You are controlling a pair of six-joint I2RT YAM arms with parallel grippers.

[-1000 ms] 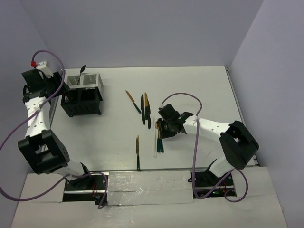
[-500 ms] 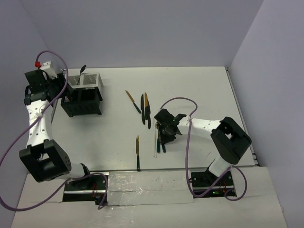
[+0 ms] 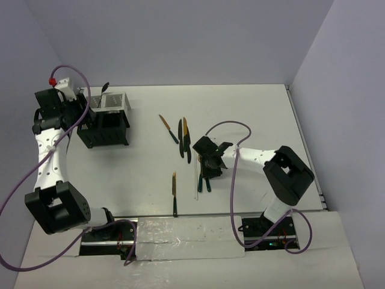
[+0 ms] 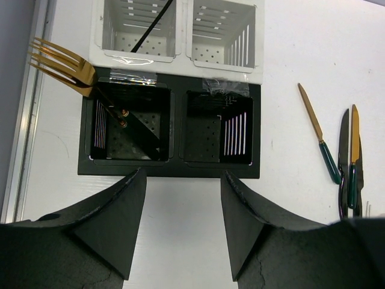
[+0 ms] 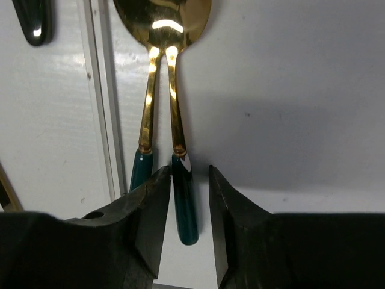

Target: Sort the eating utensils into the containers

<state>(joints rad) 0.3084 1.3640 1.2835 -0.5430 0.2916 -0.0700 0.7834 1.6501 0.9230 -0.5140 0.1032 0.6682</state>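
The black caddy with perforated silver upper bins stands at the far left. A gold fork leans in its left black compartment, and a dark spoon stands in a silver bin. My left gripper is open and empty, high above the table just before the caddy. My right gripper is low on the table, its jaws narrowly open astride the green handle of the right one of two gold spoons. The other spoon's handle lies outside the left finger.
A thin white stick lies just left of the spoons. Four knives lie mid-table and one more knife lies near the front edge. Walls close in the table on the left, back and right.
My right gripper has turned slightly at the pair of spoons, its fingers now astride one handle. My left arm has shifted slightly right beside the caddy.
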